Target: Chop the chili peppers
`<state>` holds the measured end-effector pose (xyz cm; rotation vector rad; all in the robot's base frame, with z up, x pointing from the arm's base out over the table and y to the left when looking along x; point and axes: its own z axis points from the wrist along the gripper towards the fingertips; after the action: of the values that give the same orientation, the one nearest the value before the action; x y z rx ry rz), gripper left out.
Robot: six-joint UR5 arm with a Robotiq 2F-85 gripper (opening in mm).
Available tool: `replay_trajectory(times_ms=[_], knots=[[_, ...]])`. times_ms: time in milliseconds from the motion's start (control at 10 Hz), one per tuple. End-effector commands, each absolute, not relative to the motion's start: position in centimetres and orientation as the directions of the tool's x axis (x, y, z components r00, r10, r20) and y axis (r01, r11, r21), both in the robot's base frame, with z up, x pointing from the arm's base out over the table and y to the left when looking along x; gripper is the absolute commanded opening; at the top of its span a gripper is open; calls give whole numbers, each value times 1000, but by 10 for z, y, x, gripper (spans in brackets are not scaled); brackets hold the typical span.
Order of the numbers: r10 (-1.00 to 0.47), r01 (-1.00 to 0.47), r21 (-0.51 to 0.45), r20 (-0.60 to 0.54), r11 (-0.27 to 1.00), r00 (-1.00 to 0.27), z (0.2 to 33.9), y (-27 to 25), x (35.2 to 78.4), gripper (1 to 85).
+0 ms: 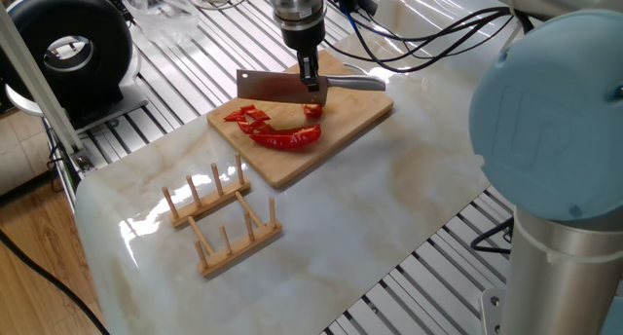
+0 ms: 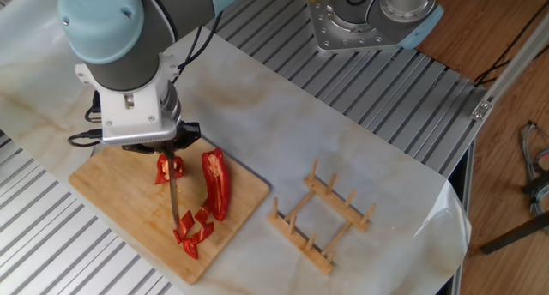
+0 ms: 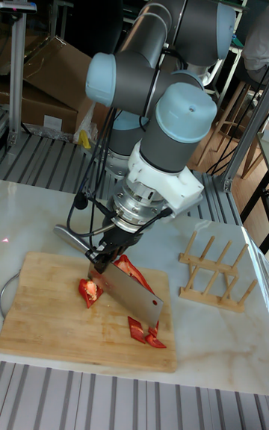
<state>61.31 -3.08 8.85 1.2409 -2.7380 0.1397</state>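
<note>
On the bench (image 1: pixel 389 208), a pale marble-patterned sheet with a soft sheen laid over ribbed metal slats, I count one rectangular wooden cutting board (image 1: pixel 360 116), one cleaver (image 1: pixel 277 88) and one small wooden rack (image 1: pixel 224 218) with two rows of upright pegs, lying close beside the board. My claw (image 1: pixel 311 80) is clamped on the cleaver where the broad flat steel blade meets its rounded metal handle (image 1: pixel 355 81), holding the blade on edge just above the board. All the chili peppers (image 1: pixel 277 129) lie on the board, glossy and bright red: one long curved tapering half (image 2: pixel 215 185) lies whole beside the blade, one short stubby piece (image 2: pixel 165 169) lies under the claw on the blade's other side, and a cluster of small cut bits (image 2: pixel 193 231) sits at the blade's far end; I cannot count these exactly, though the tall fixed view shows roughly four or five (image 3: pixel 143 333). From the other fixed view the blade shows as a thin line running across the short piece, left of the long half.
</note>
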Motion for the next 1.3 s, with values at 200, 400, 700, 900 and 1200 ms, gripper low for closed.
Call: replay_trajectory(times_ms=[200,400,700,900,1200], knots=[[-738,-747,-20,143,665,-660,86,-27,615,13],[-743,-750,-8,132,662,-656,86,-23,615,13],[-747,-755,-20,129,656,-652,85,-26,618,13],[-746,-755,-23,133,656,-652,84,-28,618,13],[-748,-757,-26,136,653,-650,83,-31,617,13]])
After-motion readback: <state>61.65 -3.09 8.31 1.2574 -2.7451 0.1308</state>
